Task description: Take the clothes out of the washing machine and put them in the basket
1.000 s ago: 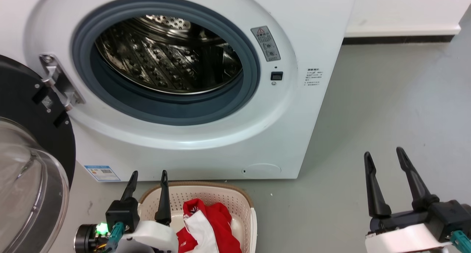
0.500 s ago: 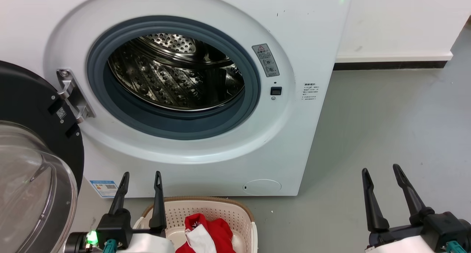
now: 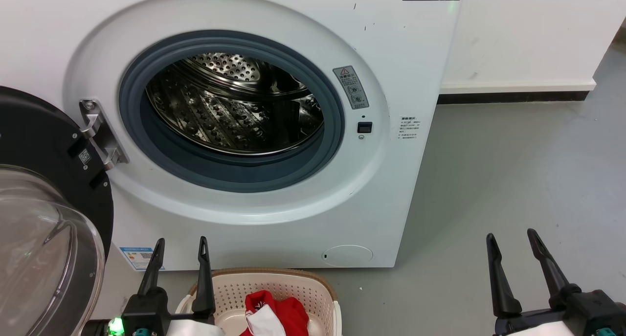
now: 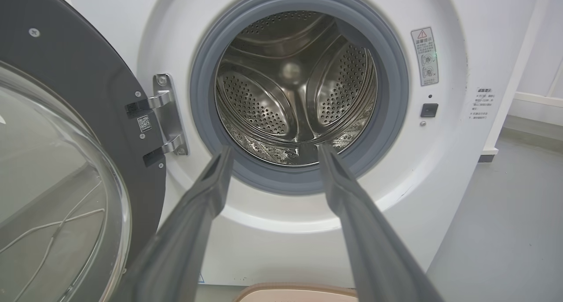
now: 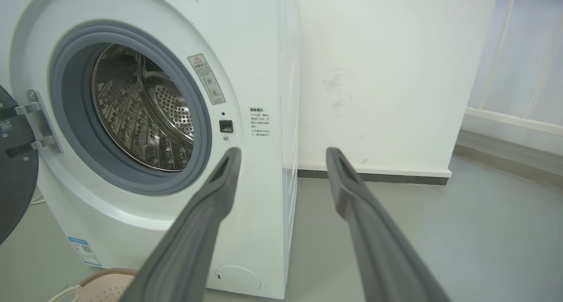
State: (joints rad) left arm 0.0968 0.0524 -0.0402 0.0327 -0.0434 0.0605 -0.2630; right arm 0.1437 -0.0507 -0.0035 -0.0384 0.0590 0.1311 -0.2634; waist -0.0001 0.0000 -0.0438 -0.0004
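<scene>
washer (image 3: pixel 406 62) looked empty | clothes (image 3: pixel 289 312) lay in basket (image 3: pixel 235 293) | L tool (image 3: pixel 181 240) & R tool (image 3: pixel 511 235) both released, holding nothing | task prob done

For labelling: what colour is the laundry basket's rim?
Brown, on the cream perforated plastic basket; head view.

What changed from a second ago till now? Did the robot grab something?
Mostly the head camera tipped up, so the whole picture slid down; the things themselves did not visibly move. Nothing was grabbed or let go. The left gripper and right gripper stay open and empty, the clothes still lie in the basket, and the washing machine door stays open.
</scene>
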